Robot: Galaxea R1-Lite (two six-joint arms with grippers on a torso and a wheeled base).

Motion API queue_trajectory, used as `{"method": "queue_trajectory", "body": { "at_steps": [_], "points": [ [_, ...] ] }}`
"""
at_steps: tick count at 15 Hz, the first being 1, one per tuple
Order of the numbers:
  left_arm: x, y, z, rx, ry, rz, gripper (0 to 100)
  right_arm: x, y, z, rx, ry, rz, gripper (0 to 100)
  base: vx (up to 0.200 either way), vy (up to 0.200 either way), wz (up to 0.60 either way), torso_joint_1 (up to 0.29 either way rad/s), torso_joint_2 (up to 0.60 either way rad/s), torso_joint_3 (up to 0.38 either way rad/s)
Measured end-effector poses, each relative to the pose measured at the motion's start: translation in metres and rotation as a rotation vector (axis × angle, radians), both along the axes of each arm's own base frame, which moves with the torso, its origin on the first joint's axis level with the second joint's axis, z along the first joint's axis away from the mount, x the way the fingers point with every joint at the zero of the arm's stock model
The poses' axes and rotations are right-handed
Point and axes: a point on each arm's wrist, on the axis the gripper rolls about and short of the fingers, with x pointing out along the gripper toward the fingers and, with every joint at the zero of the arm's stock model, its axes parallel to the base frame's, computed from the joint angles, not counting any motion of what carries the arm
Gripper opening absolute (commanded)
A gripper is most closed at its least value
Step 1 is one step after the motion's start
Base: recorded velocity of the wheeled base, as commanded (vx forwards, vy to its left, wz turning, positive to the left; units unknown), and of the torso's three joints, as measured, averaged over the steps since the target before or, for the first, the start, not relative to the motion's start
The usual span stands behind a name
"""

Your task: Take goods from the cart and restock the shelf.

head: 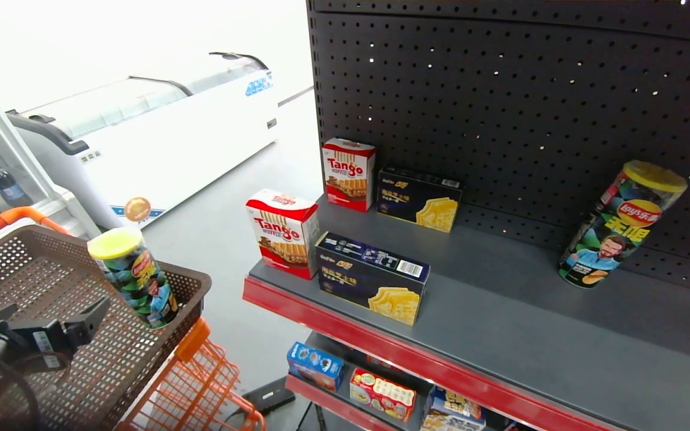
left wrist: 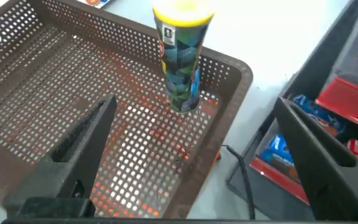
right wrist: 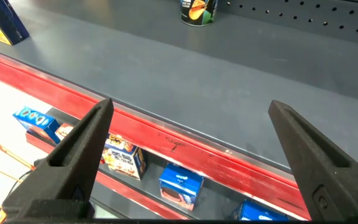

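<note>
A chip can with a yellow lid stands upright in the far corner of the brown cart basket. My left gripper hovers over the basket, short of the can. Seen from the left wrist, that gripper is open, with the can beyond its fingertips and nothing between them. A second chip can stands near the pegboard on the grey shelf. My right gripper is open and empty above the shelf's red front edge, and the second can stands farther back.
Two red-and-white wafer boxes and two dark blue boxes stand at the shelf's left end. Lower shelves hold more boxes. The orange cart frame sits under the basket. A white freezer stands behind.
</note>
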Motion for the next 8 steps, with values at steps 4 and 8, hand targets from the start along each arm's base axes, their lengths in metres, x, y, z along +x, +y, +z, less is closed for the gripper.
{"method": "queue_trajectory", "body": {
  "at_steps": [4,8],
  "points": [
    [0.045,0.011,-0.019,0.0,-0.015,0.032,100,0.0,0.0,0.0,0.0,0.0,0.0,100,0.0,0.0,0.0,0.0,0.0,0.0],
    [0.082,0.027,-0.036,0.021,0.01,0.073,100,0.0,0.0,0.0,0.0,0.0,0.0,100,0.0,0.0,0.0,0.0,0.0,0.0]
  ]
}}
